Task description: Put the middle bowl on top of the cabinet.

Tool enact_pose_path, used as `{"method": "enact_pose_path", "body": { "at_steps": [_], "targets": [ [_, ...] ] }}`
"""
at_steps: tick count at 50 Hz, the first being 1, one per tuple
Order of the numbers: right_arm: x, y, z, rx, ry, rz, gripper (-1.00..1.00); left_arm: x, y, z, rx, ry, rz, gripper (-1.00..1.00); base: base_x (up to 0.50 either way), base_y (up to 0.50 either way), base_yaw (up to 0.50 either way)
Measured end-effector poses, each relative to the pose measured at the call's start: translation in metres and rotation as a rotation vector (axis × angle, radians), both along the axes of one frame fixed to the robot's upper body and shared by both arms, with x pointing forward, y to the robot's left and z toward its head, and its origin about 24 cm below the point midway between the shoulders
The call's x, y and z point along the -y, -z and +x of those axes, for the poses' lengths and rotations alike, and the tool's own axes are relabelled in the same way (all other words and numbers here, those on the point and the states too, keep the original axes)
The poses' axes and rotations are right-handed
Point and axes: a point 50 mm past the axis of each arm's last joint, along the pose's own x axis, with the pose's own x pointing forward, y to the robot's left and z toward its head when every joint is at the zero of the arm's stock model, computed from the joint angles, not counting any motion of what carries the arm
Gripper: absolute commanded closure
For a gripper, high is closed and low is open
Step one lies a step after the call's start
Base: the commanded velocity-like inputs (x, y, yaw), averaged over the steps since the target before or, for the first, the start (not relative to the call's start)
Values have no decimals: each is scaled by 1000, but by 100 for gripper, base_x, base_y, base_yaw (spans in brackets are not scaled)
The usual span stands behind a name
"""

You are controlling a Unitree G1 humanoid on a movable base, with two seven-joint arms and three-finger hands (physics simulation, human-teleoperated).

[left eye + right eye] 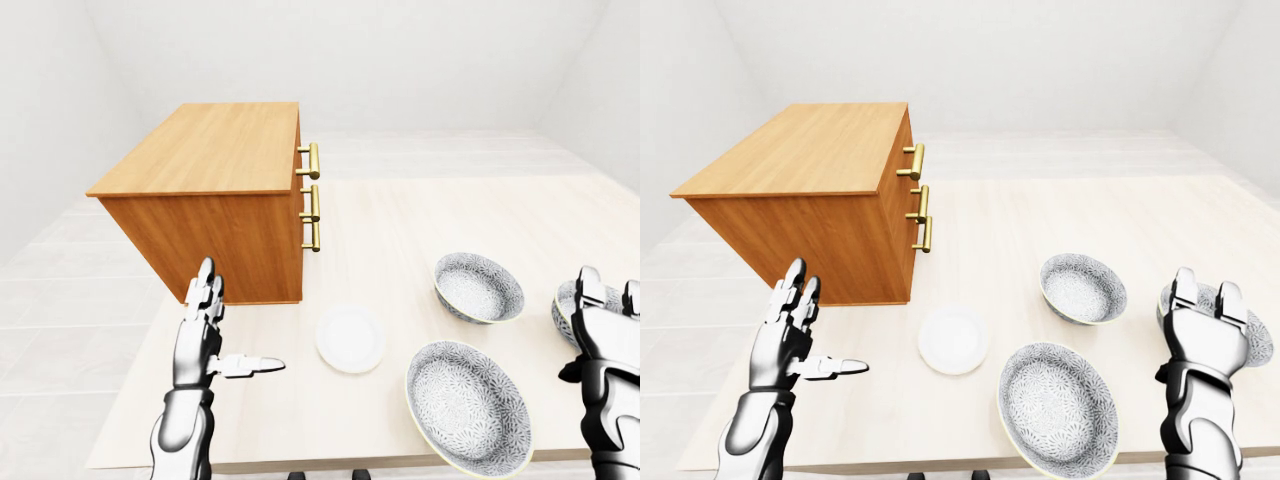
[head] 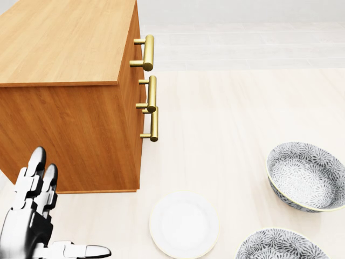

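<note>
**Left hand (image 1: 205,345) and right hand (image 1: 1200,340) spread empty; middle bowl (image 1: 478,287) untouched**

Nothing is gripped by either hand. The fingers of both are held straight and apart, with the left thumb stuck out sideways. In the left-eye view the left hand is raised just below the cabinet (image 1: 215,150). The right hand is held far to the cabinet's right, over a partly hidden third bowl (image 1: 1257,338).

The middle bowl is judged to be the one lying between the other two from left to right. It rests on the table (image 1: 400,210), right of the cabinet and lower in the view, beyond the white plate (image 1: 350,338) and well apart from both hands. A larger bowl (image 1: 468,405) lies lower again.

The wrong bowl could be taken, since one pattern is shared by all three. A thin rim and curved, smooth-looking walls could be lost from three stiff fingers, or the bowl tipped. The third bowl could be knocked during the reach. The cabinet top stands well above the table, so its edge could be struck if the bowl is lifted too little.

The cabinet is a box of warm wood grain with a flat top, and brass-coloured bar handles (image 1: 313,160) are fixed to its right face. The bowls are round and deep, printed grey and white, with pale rims. The plate is flat and plain.
</note>
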Motion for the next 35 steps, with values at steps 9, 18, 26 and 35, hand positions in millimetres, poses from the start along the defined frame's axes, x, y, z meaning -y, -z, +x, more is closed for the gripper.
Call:
{"method": "enact_pose_path", "body": {
  "at_steps": [9,18,26,35],
  "targets": [
    [8,7,-1,1,23,22,-100,1,-1,0,5,0,5,-100,0,0,0],
    [18,12,0,0,49,43,-100,2,-2,0,9,0,10,-100,0,0,0],
    [23,17,0,-3,65,54,-100,3,-2,0,6,-1,12,-100,0,0,0],
    [29,21,1,-10,83,65,-100,3,-1,0,1,-1,12,-100,0,0,0]
  ]
}}
